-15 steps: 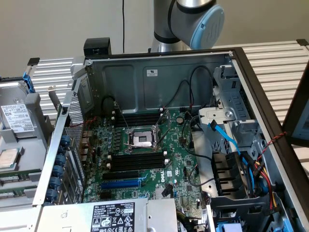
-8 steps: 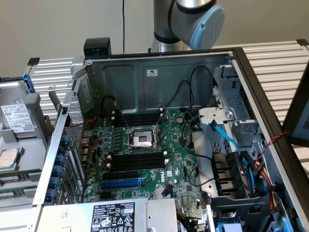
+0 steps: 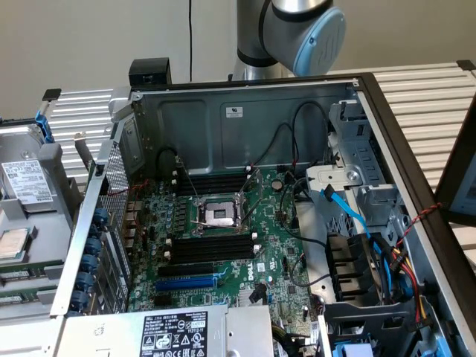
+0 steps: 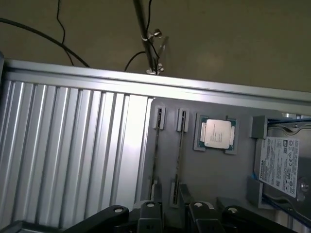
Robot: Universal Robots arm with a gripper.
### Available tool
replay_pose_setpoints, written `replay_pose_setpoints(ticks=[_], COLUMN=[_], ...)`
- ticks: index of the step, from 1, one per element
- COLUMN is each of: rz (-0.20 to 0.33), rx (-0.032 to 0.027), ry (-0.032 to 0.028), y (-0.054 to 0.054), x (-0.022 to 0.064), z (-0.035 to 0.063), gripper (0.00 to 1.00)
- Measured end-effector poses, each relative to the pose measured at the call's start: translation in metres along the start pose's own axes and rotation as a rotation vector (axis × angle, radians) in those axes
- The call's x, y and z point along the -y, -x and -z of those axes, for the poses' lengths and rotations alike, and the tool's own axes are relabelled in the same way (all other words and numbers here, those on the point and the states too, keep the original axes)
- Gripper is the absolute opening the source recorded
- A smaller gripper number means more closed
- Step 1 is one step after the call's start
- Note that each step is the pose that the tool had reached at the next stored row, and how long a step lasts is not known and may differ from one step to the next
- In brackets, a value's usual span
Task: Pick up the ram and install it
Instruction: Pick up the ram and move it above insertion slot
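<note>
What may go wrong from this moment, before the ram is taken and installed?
1. The ram stands on edge close beside what looks like a second thin stick. The open tool might catch both, or strike a holder.
2. The processor chip lies near them in the same tray, so a misaligned descent may hit it.
3. Black cables hang near the memory slots and may snag the ram.

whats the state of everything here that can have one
gripper: open, holding nothing
ram: standing on edge in its holder on the tray, not gripped
second ram stick: on edge in the holder beside it
cpu: seated in a tray holder
computer case: side open
black memory slots: empty
blue expansion slot: empty
</note>
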State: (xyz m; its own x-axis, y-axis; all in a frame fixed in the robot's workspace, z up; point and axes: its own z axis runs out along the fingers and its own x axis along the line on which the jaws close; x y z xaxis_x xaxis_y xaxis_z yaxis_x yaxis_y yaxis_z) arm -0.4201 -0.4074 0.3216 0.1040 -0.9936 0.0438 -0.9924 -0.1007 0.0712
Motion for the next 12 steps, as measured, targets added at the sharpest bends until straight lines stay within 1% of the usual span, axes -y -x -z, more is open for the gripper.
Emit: replay_pose_setpoints(ticks=[4, 5, 6, 12], rz=[-0.018, -0.023, -0.033, -0.101], rx=[-0.0016, -0.0018, -0.0013, 0.0022], ry=[-0.0262, -0.0311, -0.0329, -0.0299], y=[0.001, 0.001, 0.001, 0.002], x=[-0.0002, -0.0001, 0.0000, 0.0004], z=[-0.0017, -0.0023, -0.0036, -0.0143], gripper=[0.28, 0.28, 0.28, 0.28])
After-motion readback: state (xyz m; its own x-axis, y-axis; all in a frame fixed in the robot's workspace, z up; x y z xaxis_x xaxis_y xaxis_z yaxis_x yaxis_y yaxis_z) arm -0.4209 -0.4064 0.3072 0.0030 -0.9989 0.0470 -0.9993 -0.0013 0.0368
